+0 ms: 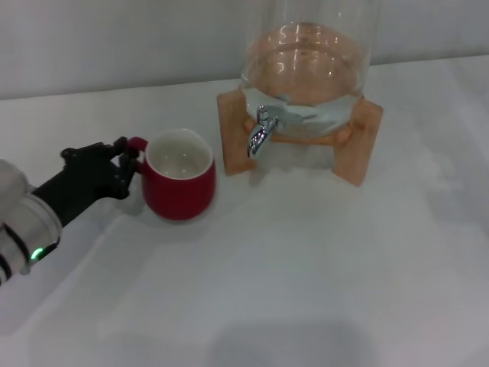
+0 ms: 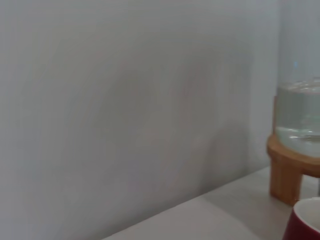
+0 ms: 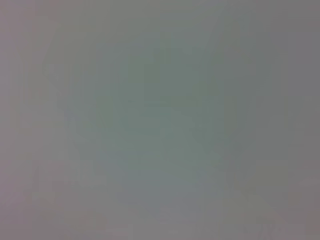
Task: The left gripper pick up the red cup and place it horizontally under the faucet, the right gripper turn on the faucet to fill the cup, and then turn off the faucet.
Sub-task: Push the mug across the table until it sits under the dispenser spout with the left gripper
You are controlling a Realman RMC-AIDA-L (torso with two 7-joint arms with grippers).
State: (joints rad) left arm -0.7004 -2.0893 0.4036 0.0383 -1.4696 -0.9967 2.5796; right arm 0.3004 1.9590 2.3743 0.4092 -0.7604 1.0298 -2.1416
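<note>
The red cup stands upright on the white table, left of the faucet, with its white inside showing and its handle pointing left. My left gripper is closed on that handle, with a black finger on either side of it. The chrome faucet juts from the glass jar, its spout turned down over bare table. In the left wrist view only a corner of the red cup shows. The right gripper is out of view, and the right wrist view shows only a blank grey surface.
The jar, part-filled with water, rests in a wooden stand at the back of the table, also visible in the left wrist view as the stand beneath the jar. A pale wall runs behind. The white table stretches toward me.
</note>
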